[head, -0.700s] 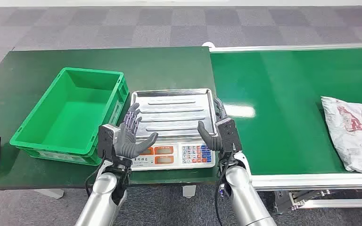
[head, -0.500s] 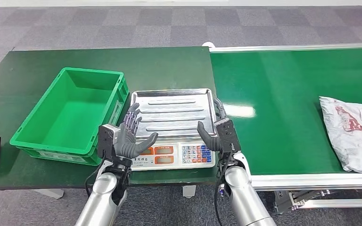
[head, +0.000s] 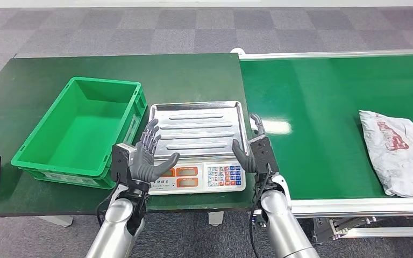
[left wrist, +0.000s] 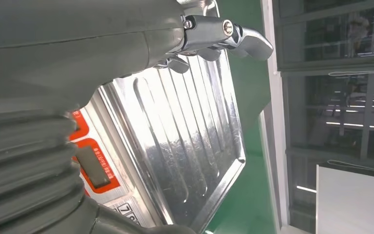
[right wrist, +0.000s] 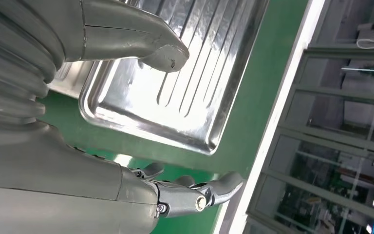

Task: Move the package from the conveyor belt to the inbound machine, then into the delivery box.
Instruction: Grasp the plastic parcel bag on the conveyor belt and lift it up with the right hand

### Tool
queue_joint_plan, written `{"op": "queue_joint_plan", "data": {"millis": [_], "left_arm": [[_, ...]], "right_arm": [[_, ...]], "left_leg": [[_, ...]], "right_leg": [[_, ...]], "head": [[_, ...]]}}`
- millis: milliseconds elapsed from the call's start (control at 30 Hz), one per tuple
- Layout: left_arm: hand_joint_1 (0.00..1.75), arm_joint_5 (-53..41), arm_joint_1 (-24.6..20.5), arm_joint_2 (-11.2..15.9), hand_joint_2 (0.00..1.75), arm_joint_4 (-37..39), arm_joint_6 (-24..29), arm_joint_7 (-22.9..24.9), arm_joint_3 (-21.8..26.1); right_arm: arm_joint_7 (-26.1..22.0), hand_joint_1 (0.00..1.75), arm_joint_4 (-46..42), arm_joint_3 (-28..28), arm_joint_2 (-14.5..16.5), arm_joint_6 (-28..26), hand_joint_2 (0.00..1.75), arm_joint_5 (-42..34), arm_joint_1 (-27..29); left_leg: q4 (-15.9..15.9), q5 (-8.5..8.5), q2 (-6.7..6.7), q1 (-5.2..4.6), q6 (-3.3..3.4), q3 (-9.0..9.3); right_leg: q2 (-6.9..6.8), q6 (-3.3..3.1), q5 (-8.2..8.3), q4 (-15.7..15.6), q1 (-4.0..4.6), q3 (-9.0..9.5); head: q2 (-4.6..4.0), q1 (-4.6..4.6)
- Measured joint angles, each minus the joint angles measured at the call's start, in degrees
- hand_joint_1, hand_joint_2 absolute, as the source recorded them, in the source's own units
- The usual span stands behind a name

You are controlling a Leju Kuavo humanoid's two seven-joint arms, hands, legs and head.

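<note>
Package [head: 396, 152]: one on belt [head: 322, 107] | left hand [head: 145, 156], right hand [head: 251, 150]: empty, spread

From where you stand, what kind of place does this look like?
Probably a parcel-sorting or logistics station, perhaps a test setup. A wide green conveyor belt carries a crumpled white plastic mailing package, a digital weighing scale with a steel tray sits beside it, and an empty green plastic crate waits on the dark green table.
</note>
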Motion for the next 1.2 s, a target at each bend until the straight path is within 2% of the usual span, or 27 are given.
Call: {"op": "queue_joint_plan", "data": {"millis": [333, 667, 933, 1200], "left_arm": [[0.00, -1.2, 2.8, 1.6, 1.75, -2.3, 2.1, -1.1, 0.0], [0.00, -1.3, 6.2, 2.6, 1.75, -7.1, 3.2, 0.1, 0.0], [0.00, -1.8, 4.5, 2.2, 1.75, -7.1, 4.2, 1.4, -0.2], [0.00, -1.8, 1.3, 1.9, 1.75, -4.5, 4.9, 1.1, -1.4]], "right_arm": [[-1.1, 0.00, 0.8, 0.9, 0.3, 1.5, 1.75, 0.7, -0.4], [0.0, 0.00, 1.4, 3.1, 1.3, -0.3, 1.75, 1.6, -1.6], [1.0, 0.00, 1.4, 2.8, -2.9, -4.2, 1.75, 4.7, -1.7], [0.8, 0.00, 1.8, -0.8, -7.8, -8.1, 1.75, 6.7, -1.6]], "left_leg": [[0.0, 0.00, 0.01, 0.01, 0.00, -0.01], [0.0, 0.00, 0.00, 0.01, 0.00, 0.00], [0.0, 0.01, 0.00, -0.02, 0.01, 0.02], [0.0, 0.01, 0.00, -0.03, 0.01, 0.02]], "right_leg": [[0.01, 0.00, 0.00, 0.0, 0.02, 0.00], [-0.03, 0.01, -0.01, 0.0, -0.01, 0.01], [-0.02, 0.04, 0.03, 0.0, -0.05, 0.00], [-0.02, 0.05, 0.04, 0.0, -0.06, 0.00]], "head": [[0.00, 0.01], [0.00, 0.00], [0.00, 0.01], [0.00, 0.01]]}}
